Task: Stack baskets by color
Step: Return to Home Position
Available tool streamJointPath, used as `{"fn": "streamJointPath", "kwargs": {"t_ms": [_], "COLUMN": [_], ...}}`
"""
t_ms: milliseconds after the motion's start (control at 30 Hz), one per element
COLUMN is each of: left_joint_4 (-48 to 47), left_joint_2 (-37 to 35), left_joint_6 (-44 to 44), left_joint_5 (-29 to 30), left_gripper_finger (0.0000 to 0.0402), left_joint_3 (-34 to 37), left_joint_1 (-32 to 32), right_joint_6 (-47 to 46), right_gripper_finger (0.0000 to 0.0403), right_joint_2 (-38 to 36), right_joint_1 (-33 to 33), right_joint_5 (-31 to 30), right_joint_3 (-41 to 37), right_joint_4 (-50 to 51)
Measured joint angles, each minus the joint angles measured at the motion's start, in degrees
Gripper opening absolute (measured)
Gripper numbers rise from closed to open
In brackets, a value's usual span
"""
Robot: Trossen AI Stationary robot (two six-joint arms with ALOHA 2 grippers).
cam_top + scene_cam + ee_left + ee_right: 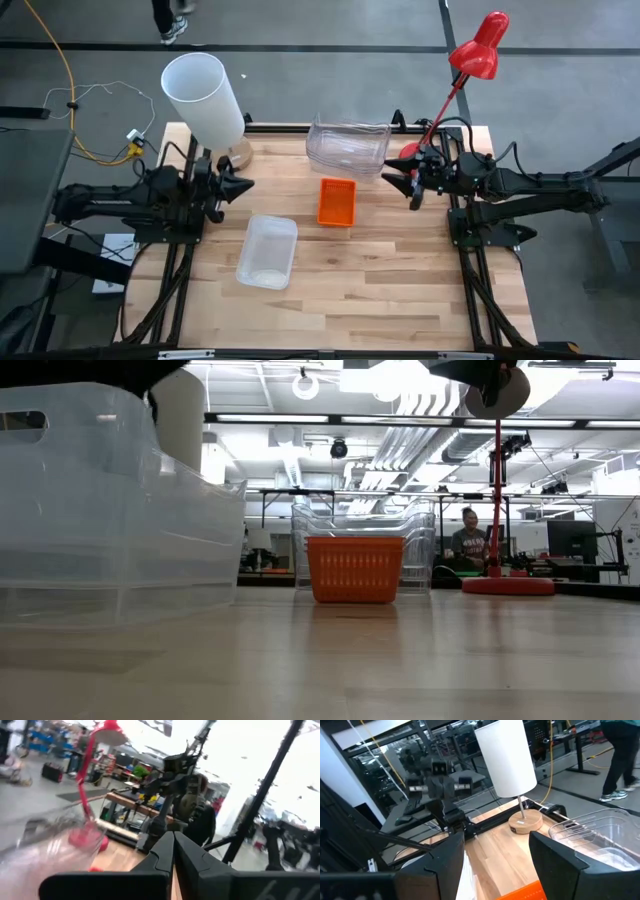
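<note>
Left pincer: the left gripper [240,185] hangs at the left edge of the pale wooden table [380,290], its fingers [162,854] pressed together on nothing.
Right pincer: the right gripper [402,180] hangs at the right edge, its fingers [445,862] partly open and empty.
Orange basket: the small orange rectangular mesh-walled plastic basket [337,202] stands mid-table between the two grippers, nearer the right one. Its long axis runs front to back. Whether others are nested inside it I cannot tell.
Clear stack: the nested clear rounded-corner plastic bins [348,146] sit at the back edge just behind the orange basket, their long axis across the table. They too are nearer the right gripper.
Frosted bin: the single whitish see-through rectangular bin [268,251] lies toward the front, nearer the left gripper, with its long axis front to back and slightly tilted.
Bystanders: the white cylindrical lampshade [204,95] stands at the back left and the red desk lamp [478,47] at the back right.
Judgement: stacking looks finished, and both arms are clear of the bins for parking.
</note>
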State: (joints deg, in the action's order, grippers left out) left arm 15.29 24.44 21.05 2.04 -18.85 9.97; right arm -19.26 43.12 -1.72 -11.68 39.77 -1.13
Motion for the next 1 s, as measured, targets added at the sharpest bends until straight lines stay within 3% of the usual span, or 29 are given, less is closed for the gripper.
{"fn": "streamJointPath", "kwargs": {"t_ms": [167,367,667,1000], "left_joint_4": [1.26,1.48,0.98,-9.92], "left_joint_2": [-6.28,-12.89,-23.58,-24.18], "left_joint_6": [5.19,3.94,3.86,1.18], "left_joint_5": [2.28,5.1,5.95,6.15], "left_gripper_finger": [0.0,0.0,0.0,0.0], "left_joint_3": [6.86,11.04,18.21,18.18], "left_joint_1": [-2.88,-6.86,-7.37,-7.25], "right_joint_6": [-0.27,-2.16,-7.31,-10.91], "right_gripper_finger": [0.021,0.021,0.021,0.021], "right_joint_2": [-0.01,0.0,0.01,-0.02], "right_joint_1": [0.0,0.0,0.0,-0.01], "right_joint_5": [-1.99,-2.29,-1.68,-1.56], "right_joint_3": [0.0,0.0,0.0,0.02], "right_joint_4": [0.0,0.0,0.0,1.06]}}
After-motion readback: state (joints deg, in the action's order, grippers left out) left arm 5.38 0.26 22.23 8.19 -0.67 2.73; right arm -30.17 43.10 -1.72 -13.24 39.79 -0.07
